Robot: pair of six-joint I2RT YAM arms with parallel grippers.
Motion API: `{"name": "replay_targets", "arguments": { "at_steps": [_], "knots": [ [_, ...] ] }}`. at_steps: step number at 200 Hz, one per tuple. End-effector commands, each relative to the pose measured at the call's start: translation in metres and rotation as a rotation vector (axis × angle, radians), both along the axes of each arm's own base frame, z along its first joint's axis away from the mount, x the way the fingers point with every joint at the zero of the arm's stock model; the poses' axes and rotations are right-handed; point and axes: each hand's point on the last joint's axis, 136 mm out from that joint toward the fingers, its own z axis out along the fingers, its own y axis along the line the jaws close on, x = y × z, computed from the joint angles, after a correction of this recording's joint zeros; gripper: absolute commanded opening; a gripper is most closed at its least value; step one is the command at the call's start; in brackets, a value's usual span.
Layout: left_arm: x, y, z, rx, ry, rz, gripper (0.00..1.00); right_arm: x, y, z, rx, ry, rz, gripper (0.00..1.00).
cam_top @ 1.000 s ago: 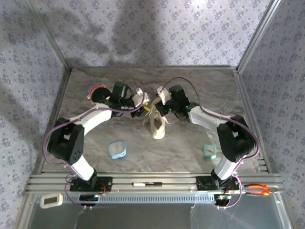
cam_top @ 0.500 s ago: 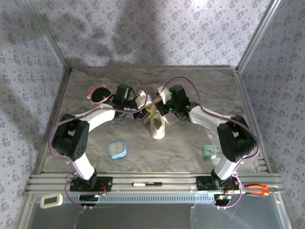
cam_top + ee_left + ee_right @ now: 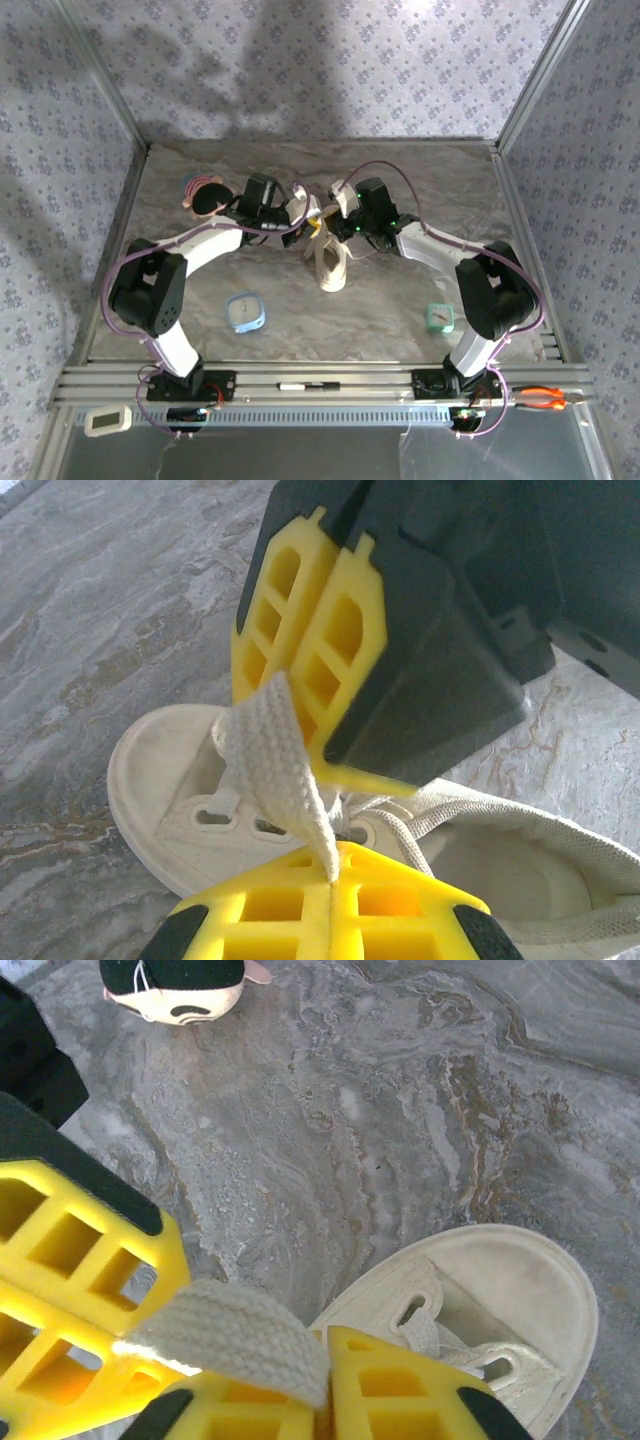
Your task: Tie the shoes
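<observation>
The cream low-top shoe (image 3: pixel 332 266) stands mid-table, toe toward the back. Both grippers meet just above its toe end: the left gripper (image 3: pixel 306 214) and the right gripper (image 3: pixel 336 212). In the left wrist view my left gripper (image 3: pixel 333 868) is shut on a flat pale lace (image 3: pixel 285 770) that rises to the right gripper's yellow fingers (image 3: pixel 330 630), over the shoe (image 3: pixel 160 780). In the right wrist view my right gripper (image 3: pixel 322 1380) is shut on a lace loop (image 3: pixel 235 1338), with the left gripper's fingers (image 3: pixel 70 1250) beside it and the shoe (image 3: pixel 520 1290) below.
A dark round pink-trimmed object (image 3: pixel 205 193) lies at the back left. A blue square item (image 3: pixel 245 312) and a small green one (image 3: pixel 438 317) sit on the near table. A pen (image 3: pixel 305 385) and an orange tool (image 3: pixel 545 397) lie by the front rail.
The left gripper has shifted right and toward the back, closing up on the right gripper above the shoe. The right arm has barely moved.
</observation>
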Motion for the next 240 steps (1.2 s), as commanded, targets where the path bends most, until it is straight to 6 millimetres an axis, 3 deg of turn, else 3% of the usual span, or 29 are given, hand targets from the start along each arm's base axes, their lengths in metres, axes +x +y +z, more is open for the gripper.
{"name": "replay_targets", "arguments": {
  "at_steps": [1,12,35,63,96,116,159,217,240],
  "knots": [
    [0.004,-0.006,0.041,-0.043,-0.089,-0.003,0.0,-0.003,-0.001,0.023,0.041,-0.023,0.005,0.26],
    [0.006,-0.007,0.045,-0.042,-0.097,0.004,0.0,-0.005,-0.005,0.025,0.041,-0.018,-0.003,0.34],
    [0.008,-0.01,0.05,-0.041,-0.102,0.004,0.0,-0.01,-0.021,0.036,0.065,0.007,-0.049,0.39],
    [0.009,-0.016,0.049,-0.04,-0.098,-0.001,0.0,-0.015,-0.059,0.04,0.057,0.072,-0.186,0.44],
    [0.009,-0.019,0.044,-0.031,-0.089,-0.008,0.0,-0.018,-0.135,0.001,-0.038,0.292,-0.595,0.47],
    [0.008,-0.018,0.04,-0.023,-0.081,-0.008,0.0,-0.029,-0.161,-0.03,-0.03,0.449,-0.778,0.48],
    [0.003,-0.017,0.033,-0.003,-0.055,-0.019,0.0,-0.034,-0.162,-0.078,-0.043,0.632,-0.9,0.52],
    [-0.009,-0.011,0.032,0.016,-0.03,-0.037,0.0,-0.005,-0.143,-0.113,-0.085,0.722,-0.907,0.53],
    [-0.012,-0.01,0.03,0.023,-0.032,-0.037,0.0,0.013,-0.145,-0.124,-0.179,0.717,-0.897,0.44]
  ]
}}
